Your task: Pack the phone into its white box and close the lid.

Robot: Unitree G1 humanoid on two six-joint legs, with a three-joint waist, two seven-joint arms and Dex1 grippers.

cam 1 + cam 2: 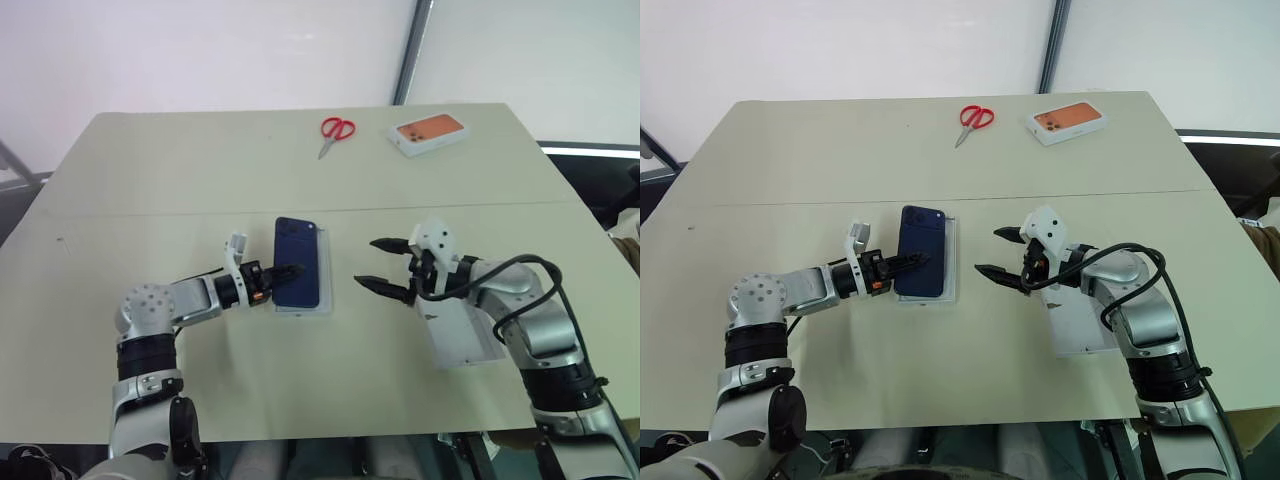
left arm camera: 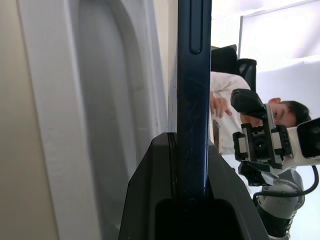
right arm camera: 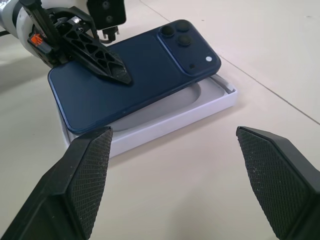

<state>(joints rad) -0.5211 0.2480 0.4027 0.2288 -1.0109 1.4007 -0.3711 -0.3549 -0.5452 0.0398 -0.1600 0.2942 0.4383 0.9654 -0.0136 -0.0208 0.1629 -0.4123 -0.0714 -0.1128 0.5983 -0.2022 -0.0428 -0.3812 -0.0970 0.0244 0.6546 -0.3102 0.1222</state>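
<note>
My left gripper (image 1: 292,271) is shut on the near-left edge of the dark navy phone (image 1: 301,262), back side up, camera bump toward the table's far side. The phone (image 3: 135,70) hangs slightly tilted just above the white box (image 3: 170,120), an open shallow tray on the table directly below it. To the right of the phone, my right gripper (image 1: 368,263) stands wide open and empty, its fingers pointing at the phone across a gap. The lid (image 1: 462,335) lies flat on the table under my right forearm, partly hidden by it.
Red-handled scissors (image 1: 336,131) and a box with an orange top (image 1: 430,133) lie at the far side of the table. A seam (image 1: 150,214) crosses the table behind the phone. A person sits beyond the table's right side in the left wrist view.
</note>
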